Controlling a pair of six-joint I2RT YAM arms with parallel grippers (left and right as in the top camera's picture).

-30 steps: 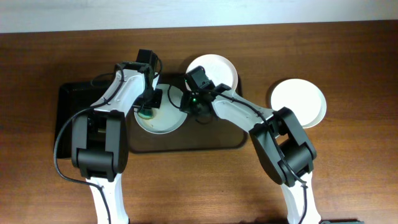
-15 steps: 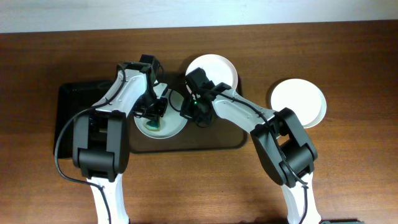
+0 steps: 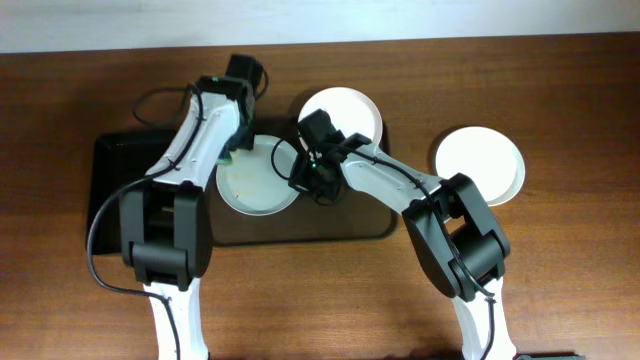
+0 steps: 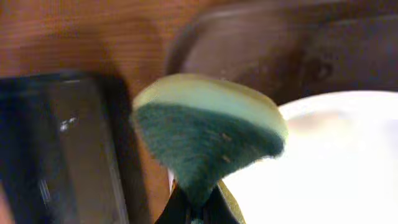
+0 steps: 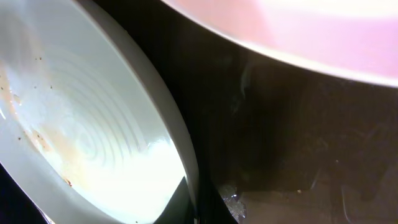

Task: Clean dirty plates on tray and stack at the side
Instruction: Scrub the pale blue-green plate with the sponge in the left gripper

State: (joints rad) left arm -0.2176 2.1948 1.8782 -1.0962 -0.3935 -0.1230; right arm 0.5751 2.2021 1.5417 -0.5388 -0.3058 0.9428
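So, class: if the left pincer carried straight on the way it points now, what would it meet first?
Probably the plate: the sponge gripped in the left pincer leads, hanging over its rim near the edge of the tray. Depth is unclear, so the tray could come first.

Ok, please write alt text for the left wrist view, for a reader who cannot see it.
A green and yellow sponge, pinched from below by the left tool, fills the centre, over the left edge of a white plate. Behind lie the brown tray, a black tray at left and the wooden table.
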